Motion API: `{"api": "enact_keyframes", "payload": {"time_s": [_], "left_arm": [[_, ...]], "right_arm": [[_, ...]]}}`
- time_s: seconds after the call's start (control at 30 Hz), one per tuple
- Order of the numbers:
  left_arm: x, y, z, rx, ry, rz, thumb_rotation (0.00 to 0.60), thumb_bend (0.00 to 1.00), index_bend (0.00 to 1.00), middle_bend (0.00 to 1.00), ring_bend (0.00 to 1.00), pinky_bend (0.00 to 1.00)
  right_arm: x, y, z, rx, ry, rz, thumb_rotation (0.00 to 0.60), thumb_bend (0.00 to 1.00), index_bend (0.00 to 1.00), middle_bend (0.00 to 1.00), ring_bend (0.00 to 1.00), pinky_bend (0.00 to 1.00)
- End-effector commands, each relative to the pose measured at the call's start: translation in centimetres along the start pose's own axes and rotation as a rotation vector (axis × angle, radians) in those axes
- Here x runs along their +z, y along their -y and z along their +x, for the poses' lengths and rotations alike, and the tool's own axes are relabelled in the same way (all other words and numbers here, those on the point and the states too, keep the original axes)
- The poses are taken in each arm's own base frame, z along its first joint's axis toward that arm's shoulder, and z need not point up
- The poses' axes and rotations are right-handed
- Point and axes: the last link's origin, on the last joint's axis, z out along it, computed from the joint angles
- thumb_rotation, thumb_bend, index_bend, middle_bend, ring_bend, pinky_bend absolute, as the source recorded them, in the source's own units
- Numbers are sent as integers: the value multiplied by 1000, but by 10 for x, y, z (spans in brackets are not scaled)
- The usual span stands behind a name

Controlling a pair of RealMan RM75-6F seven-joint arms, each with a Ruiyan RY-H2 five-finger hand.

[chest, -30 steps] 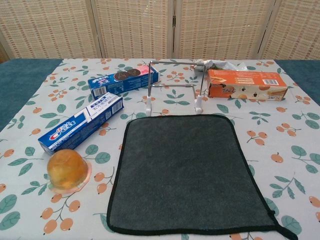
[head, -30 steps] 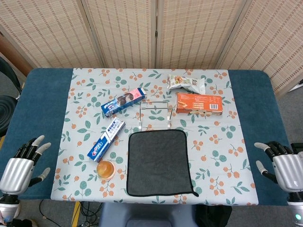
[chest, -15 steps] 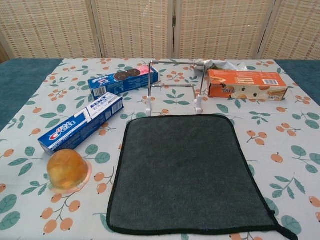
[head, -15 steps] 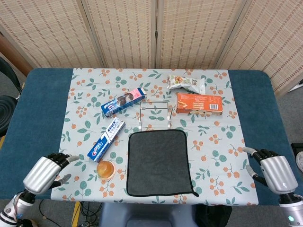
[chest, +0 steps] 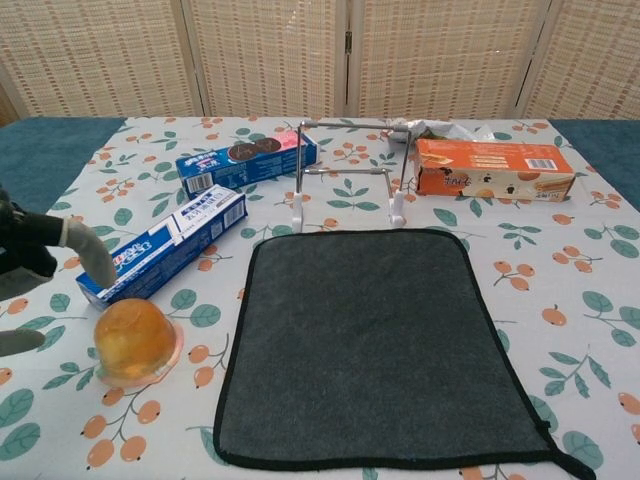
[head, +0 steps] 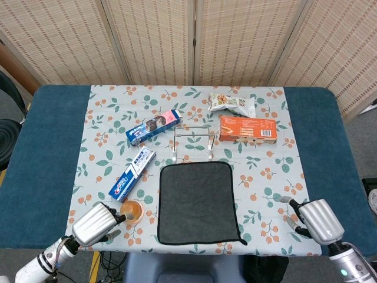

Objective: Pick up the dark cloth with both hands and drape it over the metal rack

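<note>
The dark grey cloth (head: 199, 202) (chest: 375, 345) lies flat near the table's front edge, its far edge just short of the metal rack (head: 193, 141) (chest: 349, 171), which stands upright and bare. My left hand (head: 97, 224) hovers at the front left beside the orange jelly cup, holding nothing; its fingers (chest: 85, 250) show spread at the left edge of the chest view. My right hand (head: 315, 221) hangs over the front right of the tablecloth, well right of the cloth, holding nothing. Neither hand touches the cloth.
An orange jelly cup (head: 132, 210) sits left of the cloth. A toothpaste box (head: 132, 174), a cookie box (head: 154, 127), an orange cracker box (head: 248, 128) and a snack bag (head: 231, 104) surround the rack on the floral tablecloth (head: 277, 183).
Both hands have moved inward from the table's front corners toward the cloth; the left hand's fingers now enter the chest view. The cloth and rack have not moved.
</note>
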Motion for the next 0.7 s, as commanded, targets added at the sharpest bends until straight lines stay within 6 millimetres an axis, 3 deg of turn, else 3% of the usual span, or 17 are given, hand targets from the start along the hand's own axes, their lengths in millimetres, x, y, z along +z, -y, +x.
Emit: {"api": "enact_keyframes", "payload": {"time_s": [0.03, 0.37, 0.7], "left_arm": [[13, -10, -8, 7, 14, -59, 600, 243, 371, 893, 827, 948], [49, -34, -33, -7, 58, -154, 600, 243, 379, 997, 919, 1000], [72, -50, -53, 10, 90, -176, 600, 243, 385, 1000, 937, 1000]], "right_arm": [[6, 7, -9, -11, 44, 47, 600, 322, 347, 878, 879, 1000], [19, 22, -32, -25, 136, 125, 600, 301, 356, 911, 909, 1000], [22, 31, -43, -31, 176, 164, 600, 302, 356, 912, 909, 1000]]}}
